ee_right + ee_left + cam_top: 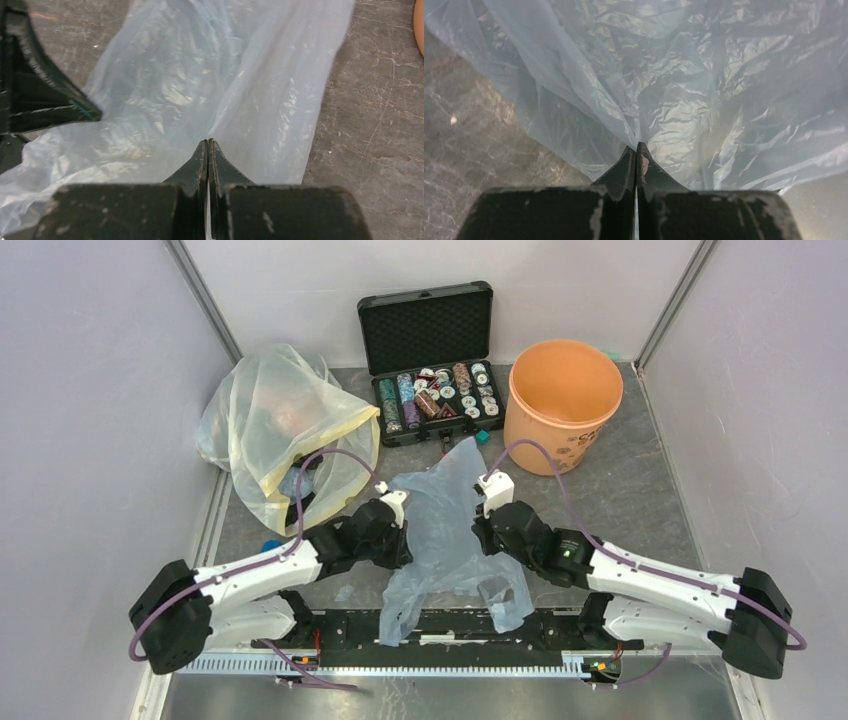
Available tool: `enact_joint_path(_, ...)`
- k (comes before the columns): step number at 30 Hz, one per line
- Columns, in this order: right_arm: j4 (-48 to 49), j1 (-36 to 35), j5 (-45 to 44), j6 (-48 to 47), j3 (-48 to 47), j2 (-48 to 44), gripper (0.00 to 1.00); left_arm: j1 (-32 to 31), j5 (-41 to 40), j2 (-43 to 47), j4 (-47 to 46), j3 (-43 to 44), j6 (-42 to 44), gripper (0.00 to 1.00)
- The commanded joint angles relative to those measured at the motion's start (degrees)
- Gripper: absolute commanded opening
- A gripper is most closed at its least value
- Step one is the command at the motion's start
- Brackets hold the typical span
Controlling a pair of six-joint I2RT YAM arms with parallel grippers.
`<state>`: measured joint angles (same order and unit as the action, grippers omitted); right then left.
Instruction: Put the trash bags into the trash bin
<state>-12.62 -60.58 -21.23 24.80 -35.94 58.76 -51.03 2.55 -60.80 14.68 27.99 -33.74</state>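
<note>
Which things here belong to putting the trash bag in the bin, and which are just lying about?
In the job: pale blue bag, orange bucket, left gripper and right gripper, both shut on that bag.
Lying about: big yellowish bag, black case holding chips.

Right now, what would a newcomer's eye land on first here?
A crinkly pale blue bag sprawls in the middle, pinched by the left gripper and the right gripper at its sides. At the back right stands the orange bucket; a big yellowish bag slumps back left, beside an open black case.
</note>
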Motion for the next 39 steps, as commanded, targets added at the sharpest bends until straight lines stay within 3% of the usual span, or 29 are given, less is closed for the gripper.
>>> enact_joint_path(1,3.61,0.27,1.99,3.26,1.87,-4.84,0.00,0.90,-1.84,-4.96,-5.35,7.57,5.61,0.02)
enact_joint_path(4,3.87,0.28,-0.29,3.84,1.64,-5.20,0.00,1.69,-2.09,-8.45,-5.77,12.38,6.49,0.03)
enact_joint_path(6,2.91,0.28,-3.79,4.67,0.56,-4.67,0.00,1.98,-2.33,-9.82,-4.32,15.36,6.82,0.10)
enact_joint_path(8,2.15,0.36,-7.51,5.25,-0.14,-4.07,0.00,2.07,-4.51,-9.54,-1.41,17.40,6.76,0.29)
enact_joint_path(10,2.04,0.83,-9.90,5.69,-0.51,-3.64,0.00,1.98,-5.84,-7.56,0.45,17.14,6.26,0.55)
enact_joint_path(11,2.34,1.18,-10.82,5.70,-0.28,-3.54,0.00,2.00,-6.40,-6.26,1.15,16.22,5.74,0.62)
enact_joint_path(17,7.53,5.46,-10.64,5.77,1.85,-2.06,0.00,2.00,-10.19,4.35,7.38,9.66,1.07,0.83)
enact_joint_path(20,9.11,7.76,-8.64,4.82,0.68,0.70,0.00,1.98,-10.76,13.02,10.86,6.66,-1.74,0.99)
enact_joint_path(26,11.07,10.67,-5.55,3.21,-3.34,6.58,0.00,1.98,-5.63,26.67,16.22,3.64,-6.85,1.00)
enact_joint_path(32,12.18,12.62,-3.69,2.67,-5.37,9.77,0.00,1.68,4.54,26.90,16.18,1.29,-12.50,0.99)
enact_joint_path(39,14.64,14.12,-2.33,2.93,-6.31,12.45,0.00,0.82,4.59,26.94,15.21,-1.59,-13.54,0.98)
